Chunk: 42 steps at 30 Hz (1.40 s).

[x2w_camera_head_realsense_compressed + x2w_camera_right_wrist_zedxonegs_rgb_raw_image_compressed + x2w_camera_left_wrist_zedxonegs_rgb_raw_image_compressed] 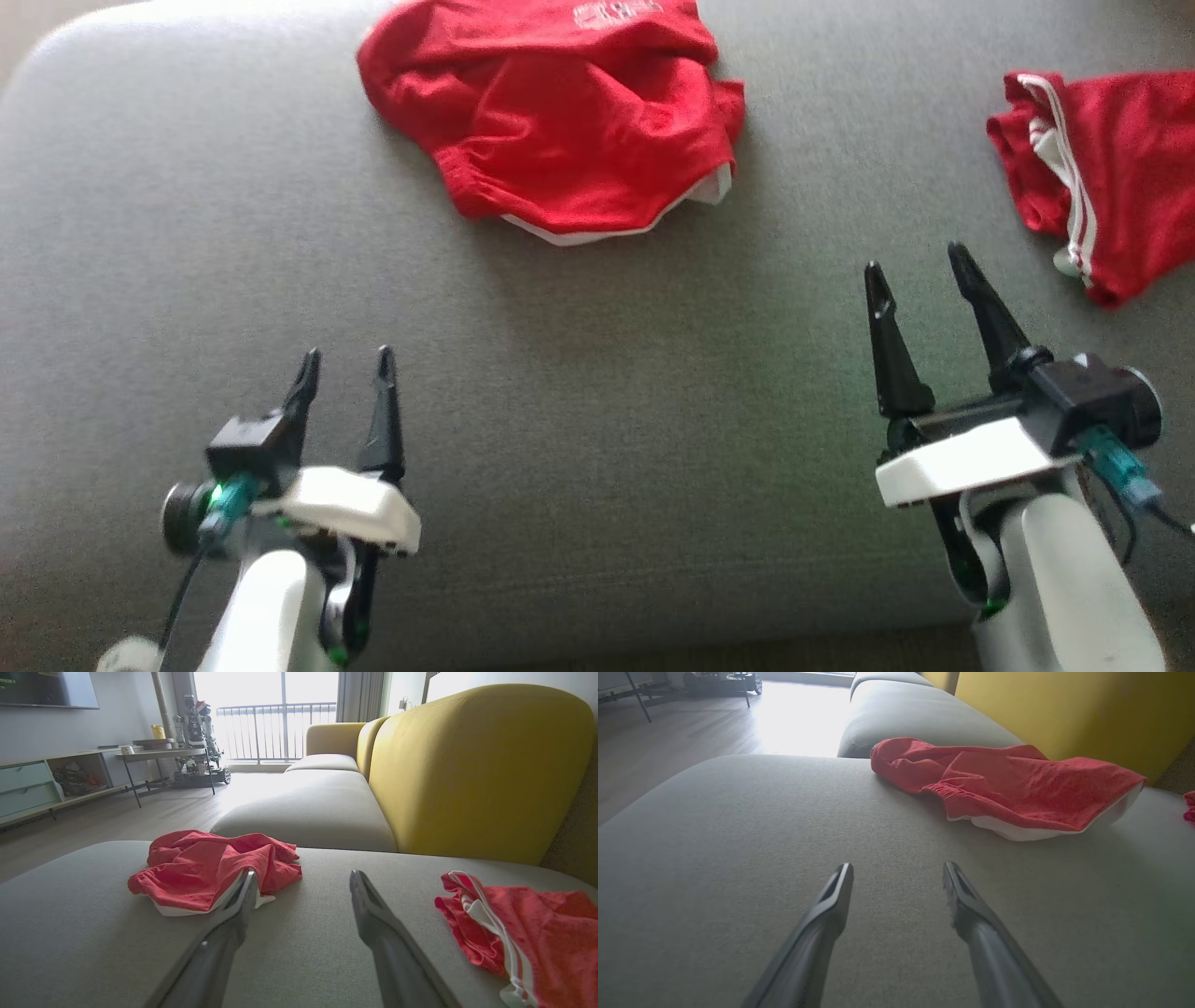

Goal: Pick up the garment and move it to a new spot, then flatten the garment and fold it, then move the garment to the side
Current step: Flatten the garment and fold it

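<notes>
— Garment (551, 121): in the head view it lies crumpled at the far edge of the sofa seat (597, 420), its top cut off. The left hand (347, 355) and right hand (915, 261) hover nearer the front edge, both wide and empty.

— In the left wrist view it sits ahead and to the right. Pinching the gathered waistband would probably work better than grabbing loose folds.

— In the right wrist view a finger hides part of its white hem. A second red garment (528, 924) lies at the right edge, cropped.

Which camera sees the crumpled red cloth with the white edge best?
The left wrist view: the crumpled red garment with white lining lies whole and uncovered. The head view cuts off its top; in the right wrist view the right gripper has one dark finger overlapping its edge.
</notes>
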{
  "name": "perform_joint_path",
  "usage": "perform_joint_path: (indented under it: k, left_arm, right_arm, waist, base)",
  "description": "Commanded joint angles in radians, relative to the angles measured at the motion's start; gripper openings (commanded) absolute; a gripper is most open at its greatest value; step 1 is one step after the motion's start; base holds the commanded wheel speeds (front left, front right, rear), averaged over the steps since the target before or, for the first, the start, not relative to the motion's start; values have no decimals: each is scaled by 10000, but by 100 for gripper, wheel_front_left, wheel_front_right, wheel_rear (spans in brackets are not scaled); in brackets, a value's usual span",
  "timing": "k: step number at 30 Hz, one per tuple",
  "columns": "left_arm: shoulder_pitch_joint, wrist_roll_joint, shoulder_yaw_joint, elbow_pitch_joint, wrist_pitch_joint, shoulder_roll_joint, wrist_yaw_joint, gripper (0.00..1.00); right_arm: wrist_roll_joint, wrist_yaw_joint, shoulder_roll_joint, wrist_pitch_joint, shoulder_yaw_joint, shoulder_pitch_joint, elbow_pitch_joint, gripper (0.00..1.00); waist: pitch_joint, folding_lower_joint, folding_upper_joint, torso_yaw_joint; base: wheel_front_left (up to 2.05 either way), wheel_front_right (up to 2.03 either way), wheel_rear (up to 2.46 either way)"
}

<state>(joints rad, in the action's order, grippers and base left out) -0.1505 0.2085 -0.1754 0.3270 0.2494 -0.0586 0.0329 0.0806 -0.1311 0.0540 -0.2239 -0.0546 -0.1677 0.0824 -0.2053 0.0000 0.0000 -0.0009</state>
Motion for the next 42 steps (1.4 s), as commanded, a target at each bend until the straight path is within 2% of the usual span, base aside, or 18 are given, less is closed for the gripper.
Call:
perform_joint_path:
  k: [1,8,12,20,26,33,34,35,36,42]
  left_arm:
    - [-817,-128,194,-1,64,-121,-126,100]
    - [-2595,-211,59,1662,-318,-306,-346,100]
    - [-3579,45,80,2628,-679,-425,-767,100]
    - [-5014,156,180,4152,-641,-825,-960,100]
    - [-5721,243,-193,4857,-417,-987,-1416,100]
    - [-6056,371,-740,5226,-212,-978,-1590,100]
    - [-6085,402,-841,5265,-183,-977,-1602,87]
    - [-6111,423,-958,5299,-157,-985,-1612,29]
    - [-6130,455,-1057,5331,-130,-993,-1619,0]
    - [-5935,564,-1580,5165,42,-1128,-1632,0]
  right_arm:
    - [38,4,-38,-87,-235,-476,-406,100]
    - [77,4,-38,-157,-297,-708,-446,100]
    - [95,4,-38,-202,-363,-848,-461,100]
    - [98,4,-38,-258,-343,-947,-394,100]
    - [116,4,-38,-295,-358,-1037,-319,100]
    - [174,4,-38,-325,-377,-1107,-231,100]
    - [179,4,-38,-330,-372,-1109,-216,100]
    - [181,4,-38,-334,-364,-1111,-204,100]
    - [180,4,-38,-337,-353,-1111,-189,100]
    - [176,4,-38,-353,-278,-1078,-4,100]
  waist:
    - [-400,0,0,-312]
    - [-1177,0,0,-897]
    - [-1484,0,0,-1208]
    - [-1795,0,0,-1533]
    - [-1912,0,0,-1646]
    - [-1963,0,0,-1714]
    - [-1966,0,0,-1713]
    - [-1966,0,0,-1706]
    - [-1960,0,0,-1694]
    - [-1661,0,0,-1448]
  base:
    - [0,0,0]
    - [0,0,0]
    - [0,0,0]
    - [0,0,0]
    - [0,0,0]
    - [0,0,0]
    - [0,0,0]
    - [0,0,0]
    - [0,0,0]
    - [0,0,0]
